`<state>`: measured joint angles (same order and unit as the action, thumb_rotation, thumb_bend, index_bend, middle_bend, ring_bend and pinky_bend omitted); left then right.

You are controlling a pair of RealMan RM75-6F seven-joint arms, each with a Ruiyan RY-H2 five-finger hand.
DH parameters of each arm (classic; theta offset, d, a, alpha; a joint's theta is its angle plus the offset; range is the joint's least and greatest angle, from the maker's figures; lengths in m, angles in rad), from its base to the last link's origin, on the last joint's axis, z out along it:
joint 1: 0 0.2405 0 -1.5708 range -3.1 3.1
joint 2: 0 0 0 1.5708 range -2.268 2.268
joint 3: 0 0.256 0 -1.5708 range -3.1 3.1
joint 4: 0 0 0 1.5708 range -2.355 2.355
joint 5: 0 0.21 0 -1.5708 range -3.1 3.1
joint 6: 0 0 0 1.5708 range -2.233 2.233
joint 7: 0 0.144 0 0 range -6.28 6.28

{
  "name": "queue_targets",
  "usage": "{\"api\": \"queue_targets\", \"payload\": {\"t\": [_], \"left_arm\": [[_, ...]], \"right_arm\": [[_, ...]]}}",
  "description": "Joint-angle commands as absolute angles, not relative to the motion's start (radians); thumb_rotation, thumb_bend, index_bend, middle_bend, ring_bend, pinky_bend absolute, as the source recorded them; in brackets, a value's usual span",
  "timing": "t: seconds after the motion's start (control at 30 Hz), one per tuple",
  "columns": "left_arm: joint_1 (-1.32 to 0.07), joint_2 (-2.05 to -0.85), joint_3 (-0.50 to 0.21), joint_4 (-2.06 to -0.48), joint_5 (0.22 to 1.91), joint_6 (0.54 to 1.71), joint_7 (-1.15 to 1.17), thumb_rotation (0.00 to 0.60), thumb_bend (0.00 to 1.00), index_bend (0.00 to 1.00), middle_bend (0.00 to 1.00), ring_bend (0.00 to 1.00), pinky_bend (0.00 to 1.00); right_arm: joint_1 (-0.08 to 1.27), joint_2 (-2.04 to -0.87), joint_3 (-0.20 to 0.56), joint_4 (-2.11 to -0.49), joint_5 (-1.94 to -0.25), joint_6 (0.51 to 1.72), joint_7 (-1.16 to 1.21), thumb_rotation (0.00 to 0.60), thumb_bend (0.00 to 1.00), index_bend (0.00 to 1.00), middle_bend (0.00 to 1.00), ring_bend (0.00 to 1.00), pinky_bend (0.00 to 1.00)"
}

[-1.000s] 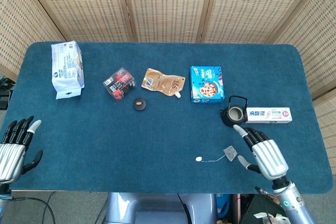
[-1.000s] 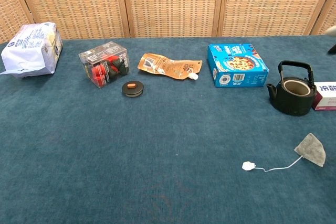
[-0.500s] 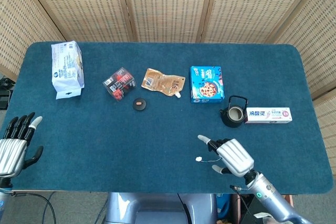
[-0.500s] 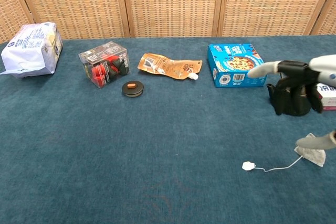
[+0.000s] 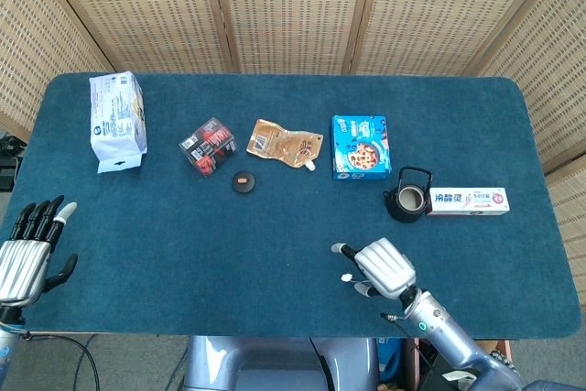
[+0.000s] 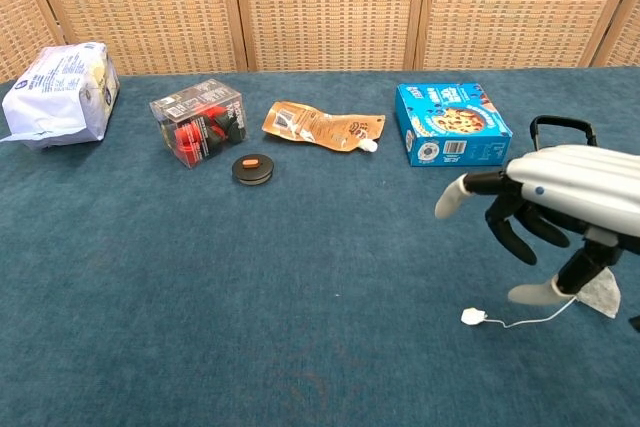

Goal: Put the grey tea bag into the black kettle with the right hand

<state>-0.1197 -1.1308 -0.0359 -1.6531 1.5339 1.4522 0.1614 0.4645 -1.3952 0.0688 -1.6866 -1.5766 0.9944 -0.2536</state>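
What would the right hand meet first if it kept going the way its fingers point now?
Probably bare table. The right hand points left across the near edge, over the tea bag's white tag; the lid lies farther back, off that line. Height above the cloth is unclear.

black kettle point(image 6: 560, 129) mostly behind right hand point(image 6: 560, 197) | grey tea bag point(image 6: 603, 295) partly covered, seemingly untouched

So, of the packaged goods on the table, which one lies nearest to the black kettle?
The white toothpaste box, right beside the black kettle in the head view. The blue cookie box lies a little farther; the other packages are much farther left.
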Motion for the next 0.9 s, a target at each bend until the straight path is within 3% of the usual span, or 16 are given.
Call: {"api": "queue_targets", "payload": {"t": [0.03,0.9], "left_arm": [[-0.121,-1.131,-0.035,-1.652,1.534,1.452,0.161,0.6,0.41,0.0,0.0,0.0,0.0],[-0.125,-1.146,-0.03,-1.629,1.527,1.447,0.145,0.6,0.41,0.0,0.0,0.0,0.0]], "right_arm": [[0.481,-1.416,0.065,-1.668,-1.558,0.969,-0.271,0.6,0.34,0.34,0.81,0.83,0.9],[0.536,-1.535,0.038,-1.532,-1.455,0.896,-0.37,0.6,0.34,0.49,0.85,0.87,0.93]]}}
